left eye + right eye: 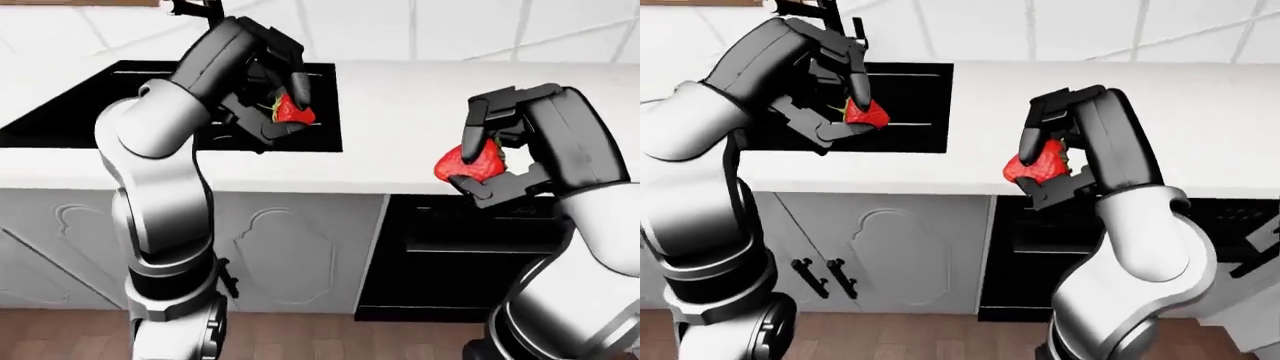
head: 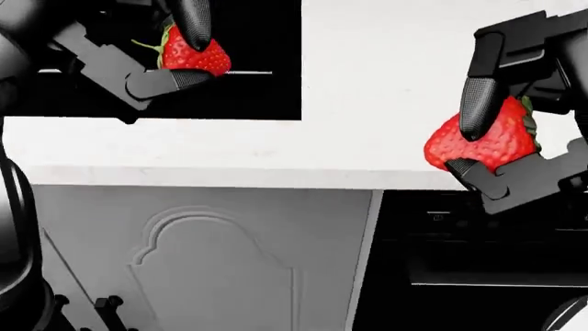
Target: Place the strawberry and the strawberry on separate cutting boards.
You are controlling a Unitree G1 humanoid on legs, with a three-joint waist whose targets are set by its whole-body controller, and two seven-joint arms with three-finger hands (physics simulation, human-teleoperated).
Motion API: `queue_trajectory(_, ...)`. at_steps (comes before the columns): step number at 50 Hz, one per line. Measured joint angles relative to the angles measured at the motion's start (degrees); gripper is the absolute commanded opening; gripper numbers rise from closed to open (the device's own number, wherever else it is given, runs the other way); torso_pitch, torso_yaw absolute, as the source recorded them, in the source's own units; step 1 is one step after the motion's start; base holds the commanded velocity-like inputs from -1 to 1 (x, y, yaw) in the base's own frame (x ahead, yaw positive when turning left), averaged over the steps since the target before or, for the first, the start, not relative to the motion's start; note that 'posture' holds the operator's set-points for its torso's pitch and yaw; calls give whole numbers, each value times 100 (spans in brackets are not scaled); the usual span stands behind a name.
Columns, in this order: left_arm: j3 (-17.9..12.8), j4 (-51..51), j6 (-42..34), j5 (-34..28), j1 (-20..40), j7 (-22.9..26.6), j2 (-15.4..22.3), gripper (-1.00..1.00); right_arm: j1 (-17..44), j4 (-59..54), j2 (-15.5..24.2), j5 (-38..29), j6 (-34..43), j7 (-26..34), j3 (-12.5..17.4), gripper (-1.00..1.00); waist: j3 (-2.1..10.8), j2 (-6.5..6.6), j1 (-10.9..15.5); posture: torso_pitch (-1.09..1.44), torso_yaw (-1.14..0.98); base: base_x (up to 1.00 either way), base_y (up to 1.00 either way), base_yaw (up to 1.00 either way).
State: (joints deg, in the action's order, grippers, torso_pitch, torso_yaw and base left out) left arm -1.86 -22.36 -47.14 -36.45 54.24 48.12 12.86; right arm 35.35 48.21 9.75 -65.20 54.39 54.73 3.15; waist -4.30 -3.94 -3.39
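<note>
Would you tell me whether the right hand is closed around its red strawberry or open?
Closed: the right hand's black fingers pinch the red strawberry from above and below.

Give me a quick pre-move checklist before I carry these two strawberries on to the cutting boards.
1. Left hand shut on left strawberry: ok.
2. Right hand shut on right strawberry: ok.
3. Hands apart, no contact: ok.
4. Cutting boards in view: not ok, none shows in any view.
5. Left strawberry is over the black sink, not the white counter: ok for carrying, not for release.
6. Path to the boards: cannot tell.
</note>
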Motion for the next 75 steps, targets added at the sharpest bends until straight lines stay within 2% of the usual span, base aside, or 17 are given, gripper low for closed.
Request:
queue_trajectory(4, 169, 202, -76, 97, -36, 98, -7, -67, 6, -13, -6, -39, 65, -27, 89, -100, 244, 102, 97, 0, 0, -4, 92, 0)
queue_trajectory(6, 128, 132, -70, 98, 47, 75, 7, -67, 51, 41, 0, -50, 75, -27, 62, -100, 217, 210, 130, 0, 0, -3, 50, 50)
queue_trajectory(9, 77, -35, -32, 83, 102, 45, 39, -67, 104, 83, 16, -49, 77, -25, 57, -100, 117, 739, 239, 0, 0, -2, 90, 0)
queue_trajectory(13, -11, 143, -98, 38, -27, 35, 79, -67, -20, -36, -41, 90, 133, 13, -27, -100, 143, 815, 317, 0, 0, 0, 48, 0)
queue_trajectory(19, 47, 111, -12, 102, 25, -8, 62, -67, 56, 105, 41, 78, 109, -147, 76, -100, 137, 500, 272, 0, 0, 0, 49, 0)
queue_trajectory(25, 19, 122, -20, 91, -8, -26, 76, -67, -8, 46, 15, 153, 91, -207, 20, -100, 70, 358, 285, 0, 0, 0, 69, 0)
queue_trajectory(29, 111, 96, -40, 120, -32, 12, 42, -66, -69, 21, 32, 120, 151, -207, 64, -100, 118, 285, 177, 0, 0, 0, 73, 0)
queue_trajectory(32, 182, 132, -70, 169, -17, 80, 41, -66, -32, -4, 36, 99, 193, -227, 106, -100, 291, 160, 234, 0, 0, 0, 73, 0)
queue_trajectory(35, 96, 21, -39, 144, 85, 45, 68, -65, 56, 97, 58, 107, 127, -280, 93, -100, 214, 409, 238, 0, 0, 0, 73, 0)
queue_trajectory(37, 39, -4, -10, 123, 93, 12, 91, -65, 82, 96, 62, 117, 114, -287, 76, -100, 211, 741, 280, 0, 0, 0, 73, 0)
queue_trajectory(40, -27, 128, -60, 85, -66, 3, 131, -65, -37, 18, -21, 193, 146, -246, -31, -100, 116, 775, 424, 0, 0, 0, 73, 0)
queue_trajectory(50, 37, 93, -34, 100, 126, 17, 94, -66, 136, 144, 126, 101, 187, -222, 73, -100, 123, 110, 242, 0, 0, 0, 73, 0)
queue_trajectory(57, 113, 123, -71, 147, 105, 79, 69, -66, 87, 75, 137, 115, 216, -248, 122, -100, 207, 172, 269, 0, 0, 0, 82, 0)
queue_trajectory(60, 81, 37, -33, 124, 130, 38, 70, -66, 67, 131, 137, 110, 199, -247, 130, -100, 157, 387, 259, 0, 0, 0, 97, 0)
queue_trajectory(64, 70, 52, -26, 133, 102, 31, 92, -66, 65, 92, 86, 141, 185, -283, 105, -100, 200, 857, 298, 0, 0, 0, 97, 0)
queue_trajectory(66, 6, 90, -65, 120, -49, 34, 105, -67, -16, 74, 38, 190, 205, -230, -9, -100, 113, 810, 393, 0, 0, 0, 97, 0)
queue_trajectory(75, 64, 25, -51, 124, 40, 10, 95, -69, -6, 152, 79, 321, 110, -413, 93, -100, 126, 391, 327, 0, 0, 0, 79, 0)
